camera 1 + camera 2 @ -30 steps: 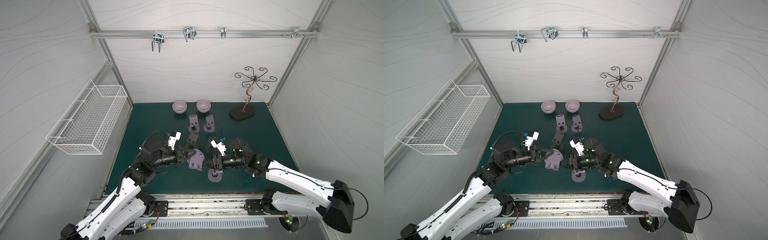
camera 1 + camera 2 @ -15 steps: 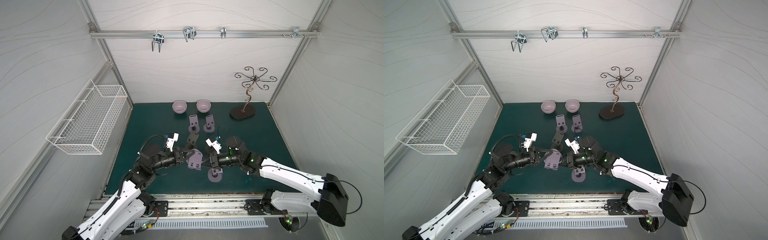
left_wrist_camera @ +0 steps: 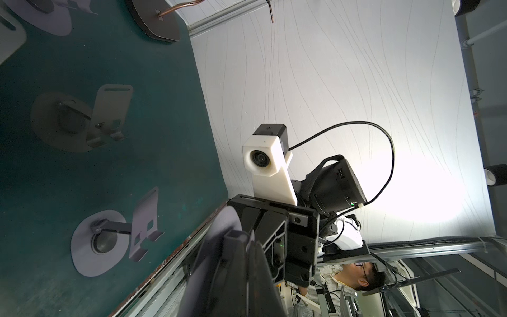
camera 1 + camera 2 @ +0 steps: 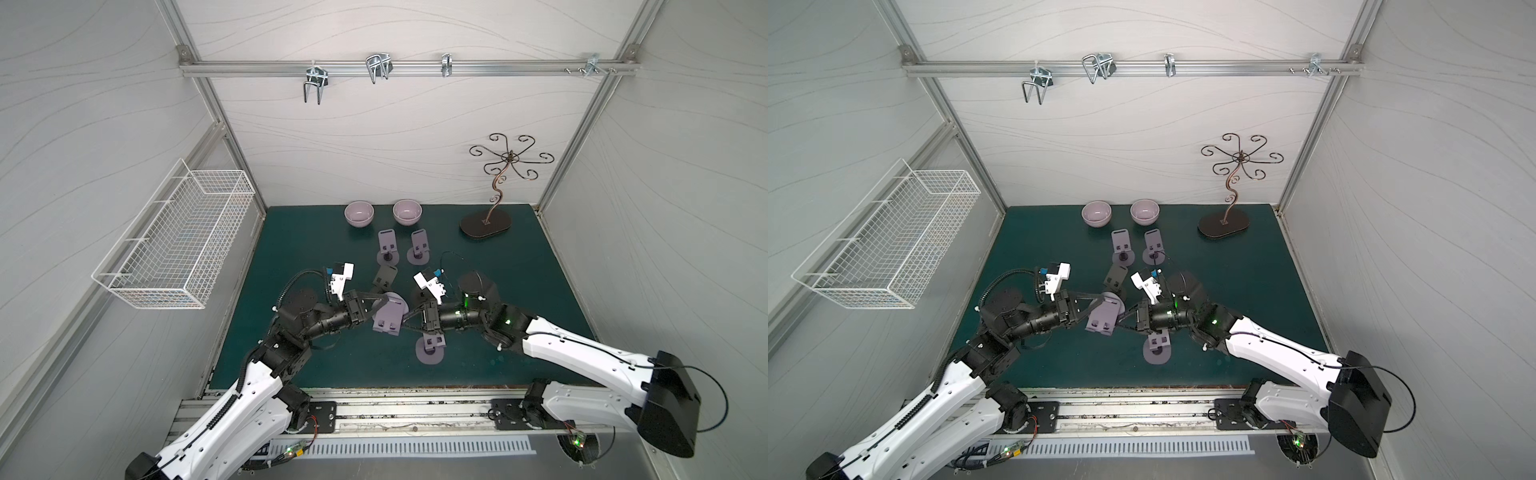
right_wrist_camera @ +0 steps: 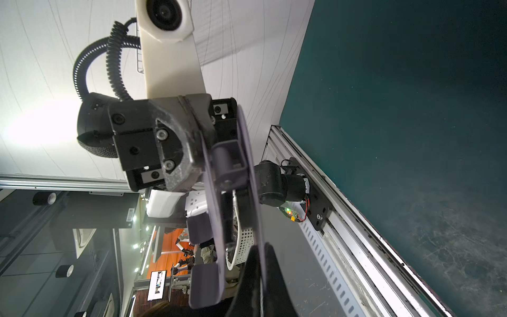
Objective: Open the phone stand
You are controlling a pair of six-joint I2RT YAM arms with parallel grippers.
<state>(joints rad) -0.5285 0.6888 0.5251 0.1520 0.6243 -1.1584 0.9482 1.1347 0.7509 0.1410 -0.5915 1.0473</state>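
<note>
**Two-arm hold on the phone stand.** You have the phone stand (image 4: 388, 319) held clear of the mat (image 4: 299, 249), above its middle front, between the two arms. Your left gripper (image 4: 375, 305) is clamped on one side of it. Your right gripper (image 4: 409, 318) is closed on the opposite edge. In the right wrist view its fingers (image 5: 255, 277) pinch the thin round base. Plate and base lie close together, nearly folded. A second stand (image 4: 430, 347) rests on the mat under the right gripper. A dark stand (image 4: 384, 276) sits just behind the held one.
</note>
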